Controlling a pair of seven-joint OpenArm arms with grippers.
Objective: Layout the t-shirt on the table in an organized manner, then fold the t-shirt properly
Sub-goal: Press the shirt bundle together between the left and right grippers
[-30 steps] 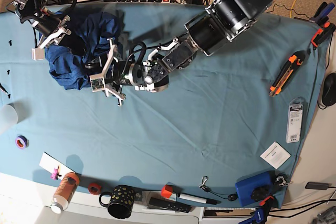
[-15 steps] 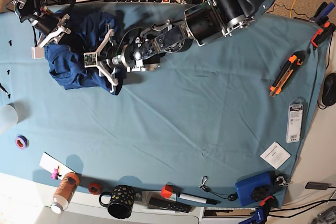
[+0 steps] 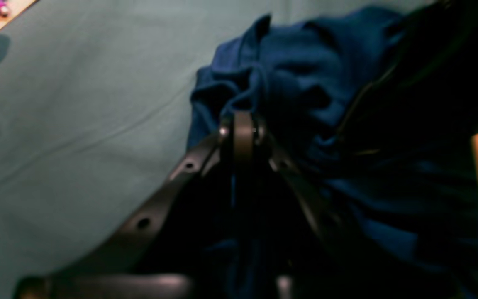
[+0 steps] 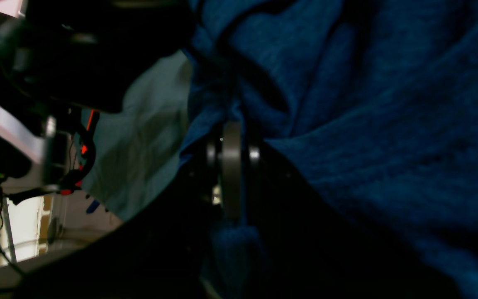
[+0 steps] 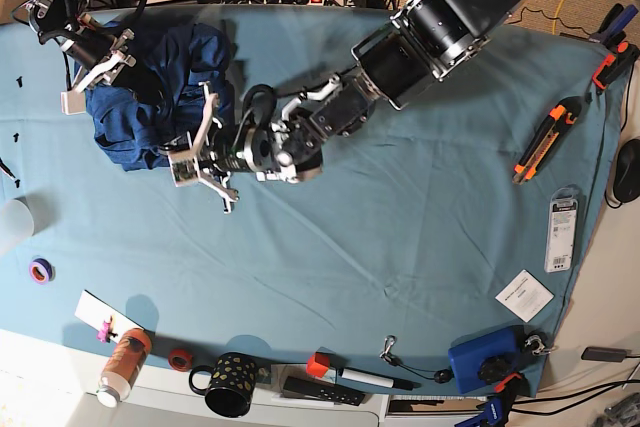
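Observation:
The dark navy t-shirt (image 5: 150, 97) lies crumpled in a heap at the far left of the table (image 5: 400, 227). My left gripper (image 5: 178, 147) reaches in from the right and is at the heap's lower right edge. In the left wrist view its fingertips (image 3: 243, 124) are shut, with a bunched fold of the t-shirt (image 3: 305, 74) pinched between them. My right gripper (image 5: 100, 82) is at the heap's upper left. The right wrist view shows it (image 4: 231, 128) shut on t-shirt fabric (image 4: 367, 124), which fills most of that view.
An orange utility knife (image 5: 545, 137), a packaged item (image 5: 563, 232) and a white card (image 5: 523, 295) lie at the right. Along the front edge are a blue box (image 5: 485, 357), a marker (image 5: 370, 377), a black mug (image 5: 230, 382) and an orange bottle (image 5: 125, 362). A purple tape ring (image 5: 40, 269) lies at the left.
My left gripper went from open to shut on the shirt's edge, swinging up into the heap and back down. The right gripper stayed in place, still shut.

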